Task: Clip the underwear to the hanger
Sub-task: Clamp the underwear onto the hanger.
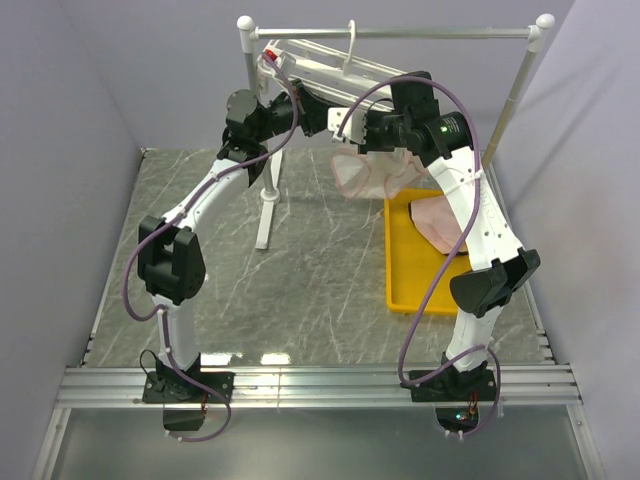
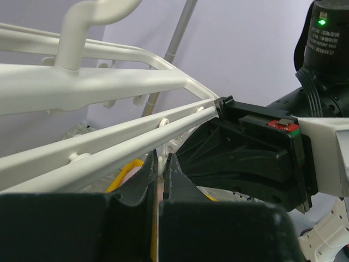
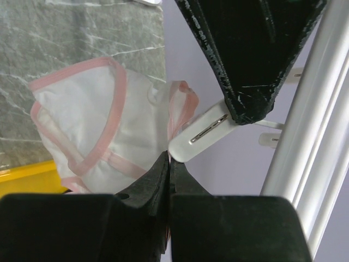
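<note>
Pink-trimmed underwear hangs from the clenched right gripper, its edge touching the mouth of a clip. Beyond, the left gripper looks clamped on the clip's tail, under the hanger. Clipping is in hand; next, likely feed fabric into the mouth, then release.

Shows both arms raised, left claw and right claw tip to tip just beneath the hanger. Finds pale pink underwear dangling directly under the right claw. Places a yellow tray on the counter below that claw, a second pink brief inside. Sets a grey rail above both claws.
</note>
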Motion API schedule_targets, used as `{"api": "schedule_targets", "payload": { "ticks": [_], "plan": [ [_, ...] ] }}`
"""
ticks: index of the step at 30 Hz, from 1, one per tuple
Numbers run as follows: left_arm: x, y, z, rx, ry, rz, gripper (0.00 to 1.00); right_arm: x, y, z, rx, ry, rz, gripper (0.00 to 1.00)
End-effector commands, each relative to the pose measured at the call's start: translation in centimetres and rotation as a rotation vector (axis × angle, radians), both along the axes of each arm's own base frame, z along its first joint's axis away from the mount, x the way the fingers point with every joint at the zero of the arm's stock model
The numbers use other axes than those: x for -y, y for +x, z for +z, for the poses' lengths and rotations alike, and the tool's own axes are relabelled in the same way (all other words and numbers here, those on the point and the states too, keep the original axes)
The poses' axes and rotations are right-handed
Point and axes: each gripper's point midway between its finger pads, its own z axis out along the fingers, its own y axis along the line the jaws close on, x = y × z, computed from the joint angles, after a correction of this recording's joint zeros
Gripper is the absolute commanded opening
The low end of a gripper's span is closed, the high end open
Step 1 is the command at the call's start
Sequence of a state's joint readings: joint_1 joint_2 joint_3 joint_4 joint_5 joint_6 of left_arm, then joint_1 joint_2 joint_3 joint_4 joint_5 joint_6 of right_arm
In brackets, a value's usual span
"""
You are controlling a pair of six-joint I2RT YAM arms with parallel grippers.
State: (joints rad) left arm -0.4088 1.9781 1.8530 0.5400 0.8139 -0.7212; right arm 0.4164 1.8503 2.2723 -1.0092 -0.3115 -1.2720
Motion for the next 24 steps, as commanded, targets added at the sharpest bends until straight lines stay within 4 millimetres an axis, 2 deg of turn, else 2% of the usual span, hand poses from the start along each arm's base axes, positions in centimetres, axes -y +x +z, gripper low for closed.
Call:
{"api": "schedule_targets", "payload": {
  "ticks": [1,7,15,24],
  "plan": [
    [0.8,-2.0,-1.2,0.082,0.04,-0.122,0.0,-0.5,-0.1,2.6,0.065,0.055,0.007,0.0],
    [1.1,-2.5,-2.1,0.134,0.055,-0.179,0.0,-0.6,0.0,2.7,0.071,0.066,0.004,0.0],
    [1.0,-3.6,-3.0,0.289,0.08,-0.224,0.0,-1.0,-0.3,2.8,0.065,0.08,0.025,0.0],
    [0.8,-4.1,-3.4,0.283,0.071,-0.276,0.0,-0.7,0.3,1.7,0.064,0.045,0.012,0.0]
  ]
}}
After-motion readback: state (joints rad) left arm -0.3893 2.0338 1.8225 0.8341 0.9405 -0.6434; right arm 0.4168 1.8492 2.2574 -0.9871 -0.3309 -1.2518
